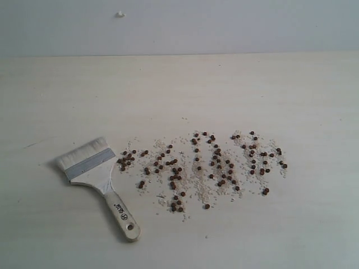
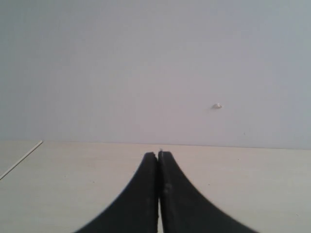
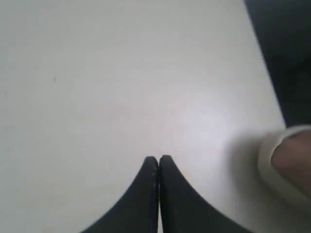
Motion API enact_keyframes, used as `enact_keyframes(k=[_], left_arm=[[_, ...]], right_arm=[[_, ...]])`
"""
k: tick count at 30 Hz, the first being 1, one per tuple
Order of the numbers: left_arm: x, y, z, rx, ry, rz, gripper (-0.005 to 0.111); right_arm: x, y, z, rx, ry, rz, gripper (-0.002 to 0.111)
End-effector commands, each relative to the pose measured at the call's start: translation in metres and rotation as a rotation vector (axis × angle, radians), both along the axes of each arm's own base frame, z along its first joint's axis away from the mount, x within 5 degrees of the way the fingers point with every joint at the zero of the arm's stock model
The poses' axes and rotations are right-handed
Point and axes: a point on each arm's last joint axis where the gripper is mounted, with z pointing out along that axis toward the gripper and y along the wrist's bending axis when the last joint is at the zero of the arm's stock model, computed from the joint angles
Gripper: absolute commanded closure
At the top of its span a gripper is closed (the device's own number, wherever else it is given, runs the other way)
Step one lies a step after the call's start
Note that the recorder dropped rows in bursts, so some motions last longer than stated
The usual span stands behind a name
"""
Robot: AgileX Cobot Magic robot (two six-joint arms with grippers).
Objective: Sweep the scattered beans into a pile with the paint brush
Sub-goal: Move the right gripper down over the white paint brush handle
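The task is sitting at its very start: nothing is being swept yet. The beans [image 1: 216, 162] are lying scattered in a wide loose band across the middle of the exterior frame, mixed with whitish crumbs [image 1: 197, 188], and no pile is forming anywhere. The brush [image 1: 92, 168] is lying flat on the tabletop [image 1: 280, 89] at the lower left. Its bristles are pointing to the upper left, its handle is running toward the bottom of the frame, and its ferrule corner is lying just beside the leftmost beans. Nobody is holding it.

Neither arm is showing in the exterior view. The left gripper [image 2: 159, 154] is hanging with its jaws pressed together, pinching nothing, facing bare tabletop and the wall [image 2: 146, 58]. The right gripper [image 3: 159, 158] is likewise pressed together and empty.

Picking up the brush and all the sweeping are left to do.

No container is showing among the beans. A blurred pale rim [image 3: 269, 162] is intruding at the right edge of the right wrist frame; what it is, I cannot tell.
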Motion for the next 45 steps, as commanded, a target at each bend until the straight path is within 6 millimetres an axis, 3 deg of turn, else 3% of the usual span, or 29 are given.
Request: enact_keyframes(k=[1, 3, 4, 5, 7, 13, 16, 23, 25, 29, 32, 35, 38, 41, 45], left_arm=[[-0.001, 0.000, 0.000, -0.001, -0.006, -0.003, 0.107], [-0.001, 0.000, 0.000, -0.001, -0.006, -0.003, 0.107], [-0.001, 0.000, 0.000, -0.001, -0.006, -0.003, 0.107], [-0.001, 0.000, 0.000, -0.001, -0.006, -0.003, 0.107], [-0.001, 0.000, 0.000, -0.001, -0.006, -0.003, 0.107], [-0.001, 0.000, 0.000, -0.001, -0.006, -0.003, 0.107], [-0.001, 0.000, 0.000, -0.001, -0.006, -0.003, 0.107], [-0.001, 0.000, 0.000, -0.001, -0.006, -0.003, 0.107], [-0.001, 0.000, 0.000, -0.001, -0.006, -0.003, 0.107], [-0.001, 0.000, 0.000, -0.001, -0.006, -0.003, 0.107], [-0.001, 0.000, 0.000, -0.001, -0.006, -0.003, 0.107], [-0.001, 0.000, 0.000, -0.001, -0.006, -0.003, 0.107], [-0.001, 0.000, 0.000, -0.001, -0.006, -0.003, 0.107], [-0.001, 0.000, 0.000, -0.001, -0.006, -0.003, 0.107], [-0.001, 0.000, 0.000, -0.001, -0.006, -0.003, 0.107]], right_arm=[[0.004, 0.017, -0.006, 0.215, 0.297, -0.037, 0.108], [0.009, 0.035, -0.010, 0.390, 0.332, 0.071, 0.108], [0.013, 0.058, -0.012, 0.610, 0.277, 0.235, 0.108], [0.014, 0.069, -0.011, 0.689, 0.241, 0.329, 0.108], [0.015, 0.116, -0.007, 0.918, 0.118, 0.565, 0.108], [-0.009, 0.217, 0.009, 0.929, 0.190, 0.888, 0.108], [-0.022, 0.243, 0.017, 0.911, 0.183, 0.999, 0.108], [-0.027, 0.276, 0.023, 0.979, 0.175, 1.069, 0.106], [-0.031, 0.296, 0.031, 0.864, 0.069, 1.125, 0.108], [-0.034, 0.311, 0.029, 0.701, -0.053, 1.116, 0.108], [-0.037, 0.316, 0.016, 0.549, 0.018, 1.160, 0.108], [-0.032, 0.316, 0.003, 0.463, 0.227, 1.033, 0.106], [-0.027, 0.321, -0.004, 0.438, 0.343, 0.947, 0.096], [-0.024, 0.331, -0.009, 0.481, 0.348, 0.944, 0.088], [-0.025, 0.346, -0.017, 0.551, 0.310, 0.957, 0.088]])
